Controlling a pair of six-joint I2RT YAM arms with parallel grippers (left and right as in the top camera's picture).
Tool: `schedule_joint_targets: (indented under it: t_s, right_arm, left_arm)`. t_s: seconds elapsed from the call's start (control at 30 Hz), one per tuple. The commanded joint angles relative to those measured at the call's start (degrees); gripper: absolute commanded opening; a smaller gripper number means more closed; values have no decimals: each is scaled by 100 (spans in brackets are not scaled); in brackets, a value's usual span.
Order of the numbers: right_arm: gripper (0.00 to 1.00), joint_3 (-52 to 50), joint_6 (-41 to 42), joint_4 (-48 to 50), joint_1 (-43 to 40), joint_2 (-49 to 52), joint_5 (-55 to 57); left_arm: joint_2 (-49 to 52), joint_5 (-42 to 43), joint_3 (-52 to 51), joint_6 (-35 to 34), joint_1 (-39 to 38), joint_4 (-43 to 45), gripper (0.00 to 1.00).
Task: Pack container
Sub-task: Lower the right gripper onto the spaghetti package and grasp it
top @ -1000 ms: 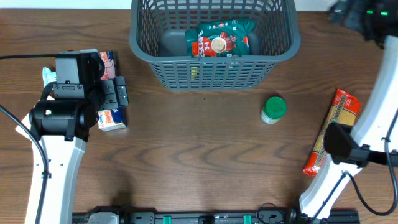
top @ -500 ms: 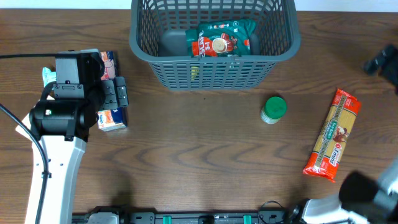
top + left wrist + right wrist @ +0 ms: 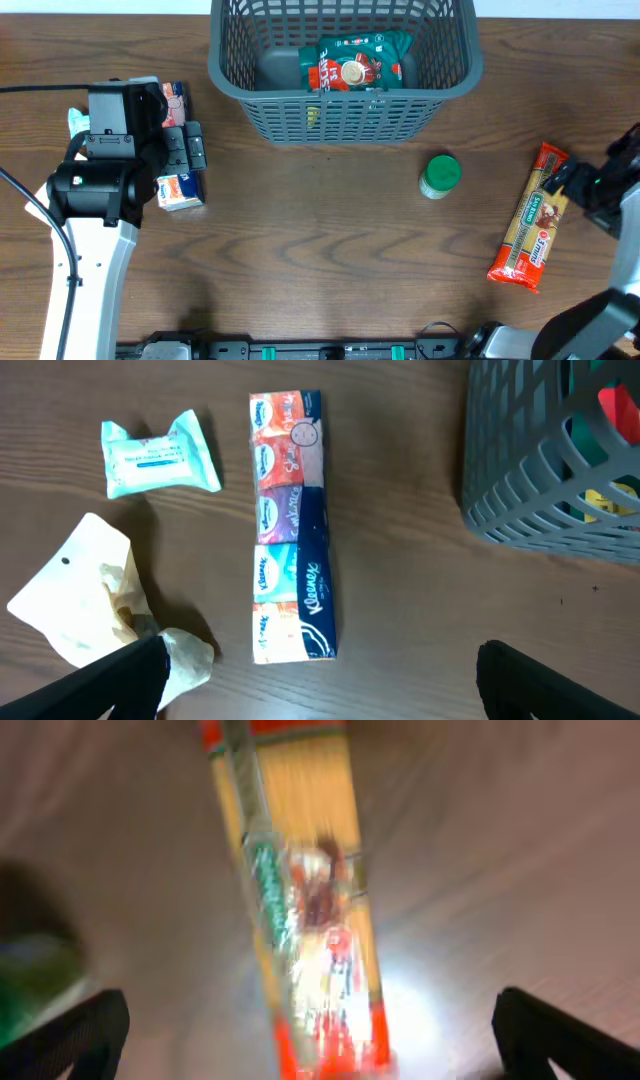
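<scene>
Lowest in the overhead view, at its right, the pasta packet (image 3: 535, 220) lies slanted on the desk (image 3: 320, 250). The right gripper (image 3: 590, 182) is over its upper end, and the right wrist view, badly smeared, shows its fingers (image 3: 70, 1040) spread wide with nothing held. At mid left the left gripper (image 3: 185, 150) hangs over the tissue pack (image 3: 290, 530), its fingers (image 3: 130, 680) likewise parted and empty. A cream pouch (image 3: 80, 600) lies by the left finger, with a wipes packet (image 3: 160, 455) further up. The green-lidded jar (image 3: 440, 175) sits right of centre. Farthest, at top centre, is the container (image 3: 340, 92), with a green snack bag (image 3: 355, 65) already in it

The long packet, if pinched near one end, would probably droop and catch the container's rim, or bridge it instead of dropping in. A low sweep towards the container could clip the jar and send it rolling. On the left, closing fingers might snag the pouch along with the tissues

The desk is dark brown wood grain, with glare in the right wrist view; beyond its top edge only a pale strip shows
</scene>
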Motion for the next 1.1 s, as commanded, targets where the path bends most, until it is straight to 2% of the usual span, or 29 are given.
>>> schedule_joint_targets:
  t_s: [0.0, 0.47, 0.8, 0.9, 1.07]
  right_arm:
    - [99, -664, -411, 549, -170, 92, 72]
    - [99, -2221, -271, 2570, -190, 496, -101]
    - [98, -2396, 4, 3195, -186, 1189, -264]
    - [88, -2396, 4, 3305, -186, 1423, -343]
    - [47, -2396, 142, 3368, -184, 1593, -404]
  left_arm:
    - [0, -48, 107, 59, 24, 4, 98]
    - [0, -48, 107, 59, 24, 4, 98]
    - [2, -48, 107, 57, 24, 4, 98]
    - [0, -48, 107, 57, 24, 4, 98]
    - [0, -48, 107, 57, 24, 4, 99]
